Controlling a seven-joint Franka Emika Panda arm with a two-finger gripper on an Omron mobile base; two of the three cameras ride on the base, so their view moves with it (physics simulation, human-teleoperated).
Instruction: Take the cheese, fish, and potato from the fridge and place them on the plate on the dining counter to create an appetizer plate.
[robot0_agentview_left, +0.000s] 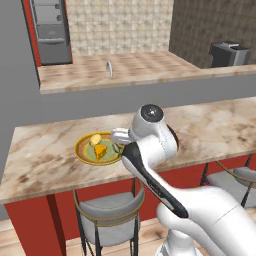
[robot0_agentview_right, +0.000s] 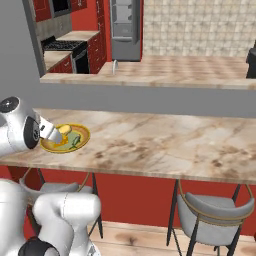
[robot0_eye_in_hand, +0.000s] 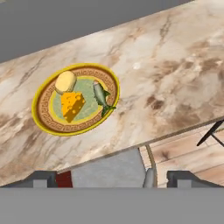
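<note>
The plate (robot0_eye_in_hand: 43, 117), golden-rimmed with a pale green centre, lies on the dining counter (robot0_eye_in_hand: 170, 83). On it rest the potato (robot0_eye_in_hand: 65, 82), the orange cheese (robot0_eye_in_hand: 72, 105) wedge and the slim dark fish (robot0_eye_in_hand: 101, 95). My gripper (robot0_eye_in_hand: 113, 178) hangs open and empty above the counter's near edge, apart from the plate. From the left base camera the plate (robot0_agentview_left: 82, 152) carries the potato (robot0_agentview_left: 95, 139) and cheese (robot0_agentview_left: 101, 150), just left of my arm. The right base camera has the plate (robot0_agentview_right: 82, 131) beside my arm at the left. Far back stands the grey fridge (robot0_agentview_left: 50, 30) (robot0_agentview_right: 125, 25).
Grey-seated stools (robot0_agentview_left: 107, 210) (robot0_agentview_right: 212, 210) stand under the counter's near edge. A farther marbled counter with a faucet (robot0_agentview_left: 109, 69) lies behind. A dark appliance (robot0_agentview_left: 229, 54) sits at the back right, a stove (robot0_agentview_right: 62, 46) at the back left.
</note>
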